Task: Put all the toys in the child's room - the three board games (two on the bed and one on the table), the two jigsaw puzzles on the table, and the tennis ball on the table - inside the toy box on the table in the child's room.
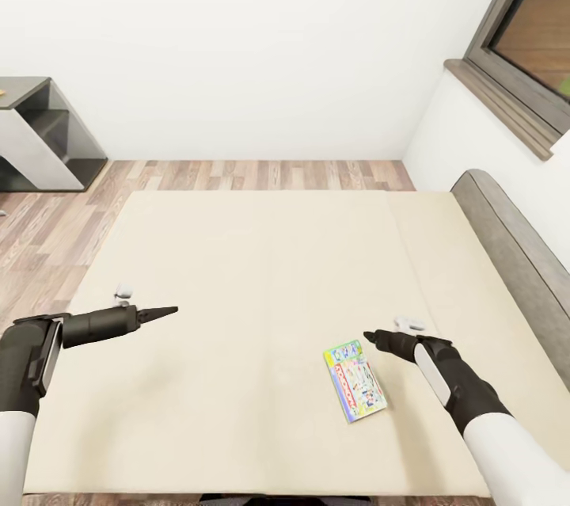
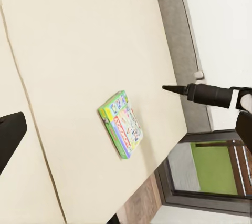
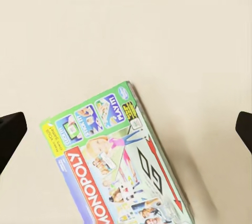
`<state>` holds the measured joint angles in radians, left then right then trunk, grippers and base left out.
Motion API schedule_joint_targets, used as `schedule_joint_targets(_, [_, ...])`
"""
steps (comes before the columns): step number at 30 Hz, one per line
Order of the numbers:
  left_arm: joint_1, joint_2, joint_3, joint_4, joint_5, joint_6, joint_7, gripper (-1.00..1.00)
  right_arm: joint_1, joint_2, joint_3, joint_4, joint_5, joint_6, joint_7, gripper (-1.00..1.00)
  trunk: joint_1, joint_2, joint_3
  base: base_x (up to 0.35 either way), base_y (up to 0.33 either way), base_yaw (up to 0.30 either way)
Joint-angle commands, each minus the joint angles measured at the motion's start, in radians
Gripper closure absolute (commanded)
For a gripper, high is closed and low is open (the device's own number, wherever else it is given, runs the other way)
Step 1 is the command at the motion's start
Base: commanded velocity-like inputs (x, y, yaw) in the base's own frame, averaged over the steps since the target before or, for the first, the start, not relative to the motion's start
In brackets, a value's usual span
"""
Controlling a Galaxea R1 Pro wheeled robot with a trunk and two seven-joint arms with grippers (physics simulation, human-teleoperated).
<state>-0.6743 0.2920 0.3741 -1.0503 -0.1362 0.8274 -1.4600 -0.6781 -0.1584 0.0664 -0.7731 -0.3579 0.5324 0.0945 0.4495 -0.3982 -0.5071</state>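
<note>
Right end effector [image 1: 369, 336] hovers just beside the board game [image 1: 355, 380], above its far end; in the right wrist view its two finger tips sit at opposite edges of the picture, so spread wide, holding nothing. Left end effector [image 1: 170, 310] hangs over the bed [image 1: 237, 253] well apart from the game, tips at opposite edges of the left wrist view, so spread wide, empty. Game box lies flat on the bed near the front edge, toward the headboard [image 1: 514, 253] side, "MONOPOLY" print facing up. Rest of the mattress looks bare, no second game on it. Beyond the bed: plank floor [image 1: 47, 229], dark grey side unit [image 1: 43, 134] at the far corner, window [image 1: 530, 23] above the headboard. Progress guess: this game not yet picked up; grasp, carry and drop in the toy box all left. Counter items can't be judged from here.
</note>
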Motion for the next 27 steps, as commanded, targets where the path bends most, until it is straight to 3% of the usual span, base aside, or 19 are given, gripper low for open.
schedule_joint_targets(1, [-0.001, -0.005, 0.002, -0.001, -0.01, 0.011, -0.022, -1.0, -0.01, 0.002, 0.003, 0.0, 0.001, 0.012, 0.001, -1.0, 0.0, -0.002, -0.003, 0.0, 0.0, 0.0])
schedule_joint_targets(5, [0.0, -0.011, 0.002, -0.004, -0.011, 0.012, -0.102, -1.0, -0.022, 0.011, 0.005, 0.002, 0.003, 0.022, 0.0, -1.0, 0.0, -0.002, -0.01, 0.0, 0.0, 0.0])
schedule_joint_targets(11, [0.002, -0.013, 0.002, -0.01, 0.009, 0.013, -0.111, -1.0, -0.026, 0.015, 0.008, 0.004, 0.003, 0.023, -0.001, -1.0, 0.0, -0.002, -0.019, 0.0, 0.0, 0.0])
schedule_joint_targets(14, [0.004, -0.013, 0.001, -0.011, 0.055, 0.014, -0.111, -1.0, -0.025, 0.015, 0.01, 0.004, 0.004, 0.022, 0.0, -1.0, 0.0, -0.002, -0.024, 0.0, 0.0, 0.0])
schedule_joint_targets(17, [0.005, -0.012, -0.001, -0.011, 0.129, 0.016, -0.111, -1.0, -0.025, 0.016, 0.013, 0.005, 0.006, 0.022, 0.0, -1.0, 0.0, -0.002, -0.029, 0.0, 0.0, 0.0])
schedule_joint_targets(20, [0.006, -0.011, -0.006, -0.011, 0.178, 0.017, -0.111, -1.0, -0.025, 0.015, 0.015, 0.005, 0.006, 0.022, -0.001, -1.0, 0.0, -0.002, -0.034, 0.0, 0.0, 0.0])
schedule_joint_targets(27, [0.007, -0.013, -0.04, -0.011, 0.216, 0.018, -0.111, -1.0, -0.018, 0.015, 0.016, 0.003, 0.009, 0.019, -0.003, -1.0, 0.0, -0.002, -0.045, 0.0, 0.0, 0.0])
